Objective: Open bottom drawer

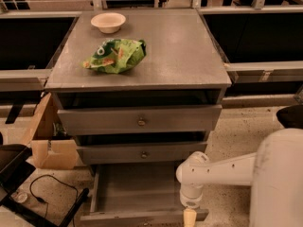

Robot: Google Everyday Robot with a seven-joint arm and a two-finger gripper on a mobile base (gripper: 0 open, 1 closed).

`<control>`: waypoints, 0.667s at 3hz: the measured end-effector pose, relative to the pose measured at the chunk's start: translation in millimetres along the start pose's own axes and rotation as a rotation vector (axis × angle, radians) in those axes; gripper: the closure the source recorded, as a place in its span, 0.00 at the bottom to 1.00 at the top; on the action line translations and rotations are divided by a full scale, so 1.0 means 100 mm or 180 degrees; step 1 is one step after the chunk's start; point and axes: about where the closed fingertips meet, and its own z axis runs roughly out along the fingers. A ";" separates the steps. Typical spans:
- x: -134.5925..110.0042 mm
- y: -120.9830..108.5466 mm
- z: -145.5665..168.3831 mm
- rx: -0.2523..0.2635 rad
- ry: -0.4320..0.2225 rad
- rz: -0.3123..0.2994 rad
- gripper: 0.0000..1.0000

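The grey three-drawer cabinet (pixel 142 56) stands in the middle of the camera view. The bottom drawer (pixel 137 189) is pulled out toward me; its shallow grey tray shows, and its slim front (pixel 132 218) lies at the lower edge of the view. Its knob is hidden. My gripper (pixel 189 217) hangs from the white arm (pixel 222 170) at the right end of the drawer's front, partly cut off by the lower edge. The two upper drawers (pixel 140 119) are a little ajar, each with a small round knob.
A green bag (pixel 115 56) and a cream bowl (pixel 108 21) sit on the cabinet top. A cardboard box (pixel 49 143) stands on the floor at the left, with a black cable (pixel 49 188) and dark chair legs beside it. Dark bays line both sides.
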 end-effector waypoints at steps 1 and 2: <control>0.15 0.41 -0.57 0.0152 0.0207 0.0035 0.00; 0.33 0.84 -1.08 0.0348 0.0303 0.0260 0.00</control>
